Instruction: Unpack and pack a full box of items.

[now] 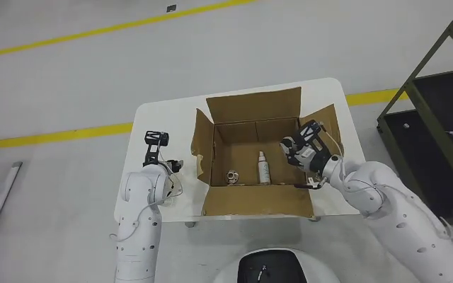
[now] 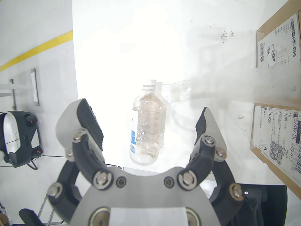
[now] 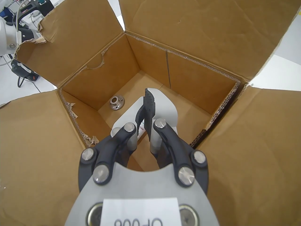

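An open cardboard box [image 1: 255,201] stands on the white table [image 1: 170,117] with its flaps spread out. Inside lie a white bottle [image 1: 263,168] and a small metal flange [image 1: 233,176], which is also seen as the flange [image 3: 116,102] on the box floor. My right gripper [image 1: 304,141] hangs over the box's right side; this gripper [image 3: 147,99] is shut with nothing held, and it partly hides the white bottle [image 3: 141,128]. My left gripper [image 2: 144,109] is open above the table, left of the box. A clear plastic bottle [image 2: 147,128] lies beneath it, untouched.
The box's labelled outer wall [image 2: 277,137] runs close beside the left gripper. A metal shelf cart [image 1: 417,120] stands to the right of the table. A black and white device [image 2: 20,137] sits on the floor beyond the table's left edge.
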You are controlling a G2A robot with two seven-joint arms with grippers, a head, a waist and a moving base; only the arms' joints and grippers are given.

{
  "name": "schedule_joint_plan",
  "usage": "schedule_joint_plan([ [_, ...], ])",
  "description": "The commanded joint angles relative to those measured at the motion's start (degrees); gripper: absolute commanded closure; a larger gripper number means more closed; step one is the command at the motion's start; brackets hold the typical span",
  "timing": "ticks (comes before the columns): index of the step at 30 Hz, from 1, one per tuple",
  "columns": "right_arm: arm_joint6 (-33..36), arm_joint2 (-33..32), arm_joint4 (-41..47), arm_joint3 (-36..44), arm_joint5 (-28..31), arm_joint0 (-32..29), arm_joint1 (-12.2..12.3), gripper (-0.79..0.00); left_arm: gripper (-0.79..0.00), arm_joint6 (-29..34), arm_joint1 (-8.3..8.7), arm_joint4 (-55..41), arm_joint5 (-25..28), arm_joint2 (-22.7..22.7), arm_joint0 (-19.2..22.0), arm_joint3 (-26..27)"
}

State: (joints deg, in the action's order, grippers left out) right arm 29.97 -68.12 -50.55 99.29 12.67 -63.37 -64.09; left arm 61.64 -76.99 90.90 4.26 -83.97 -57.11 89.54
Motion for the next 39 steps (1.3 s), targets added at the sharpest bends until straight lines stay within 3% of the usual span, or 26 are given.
schedule_joint_plan([
  [1,0.2,2.0,-2.0,-0.2,-4.4,1.5,-0.5,0.000,-0.785,0.0,0.00,0.0,0.0,0.0,0.0,0.0],
  [7,1.7,13.2,-5.0,-3.1,-25.1,9.1,-4.3,0.000,-0.785,0.0,0.00,0.0,0.0,0.0,0.0,0.0],
  [12,3.0,19.2,-4.8,-7.2,-35.4,13.6,-7.1,0.000,-0.785,0.0,0.00,0.0,0.0,0.0,0.0,0.0],
  [29,2.3,19.3,-4.8,-7.6,-35.5,13.1,-7.3,0.000,-0.785,0.0,0.00,0.0,0.0,0.0,0.0,0.0],
  [32,4.9,20.6,-5.7,-8.5,-39.2,13.8,-8.0,0.000,-0.785,0.0,0.00,0.0,0.0,0.0,0.0,0.0],
  [39,18.9,27.3,-10.1,-10.5,-51.0,18.6,-11.0,0.000,-0.785,0.0,0.00,0.0,0.0,0.0,0.0,0.0],
])
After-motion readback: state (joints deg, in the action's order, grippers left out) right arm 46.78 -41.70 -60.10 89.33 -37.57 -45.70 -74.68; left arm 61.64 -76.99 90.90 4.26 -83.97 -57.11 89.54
